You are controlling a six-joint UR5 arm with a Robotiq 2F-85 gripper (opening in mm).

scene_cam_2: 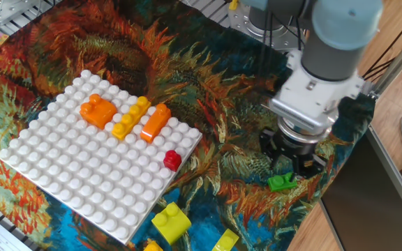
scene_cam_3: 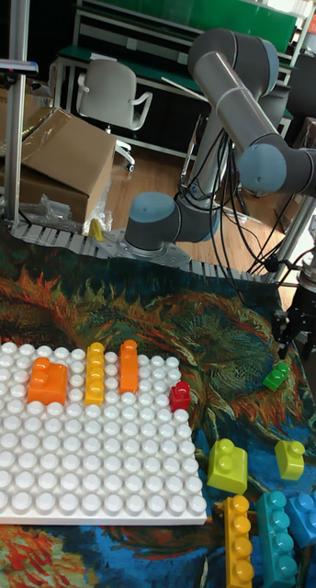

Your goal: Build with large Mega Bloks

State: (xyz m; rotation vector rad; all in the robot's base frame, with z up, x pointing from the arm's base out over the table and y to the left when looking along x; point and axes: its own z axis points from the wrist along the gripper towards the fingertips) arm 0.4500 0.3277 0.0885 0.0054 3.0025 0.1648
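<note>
Fixed view: my gripper [scene_cam_2: 297, 155] hangs above the green brick [scene_cam_2: 282, 183], at its 1 o'clock; jaw width cannot be judged.

Tall view: the brick [scene_cam_3: 276, 374] lies off the baseplate [scene_cam_3: 94, 459], at 2 o'clock. Step: pickup approach. Next: descend, centre, grasp.

Gripper [scene_cam_3: 298, 342] seen just above green brick [scene_cam_3: 276, 374], apparently not touching. Orange, yellow, red bricks seated on white baseplate [scene_cam_3: 84, 459].

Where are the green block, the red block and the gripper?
green block [scene_cam_2: 282, 183], fixed view, on its top face.
red block [scene_cam_2: 172, 160], fixed view, on its stud.
gripper [scene_cam_2: 300, 164], fixed view, between its fingertips above the green block.
</note>
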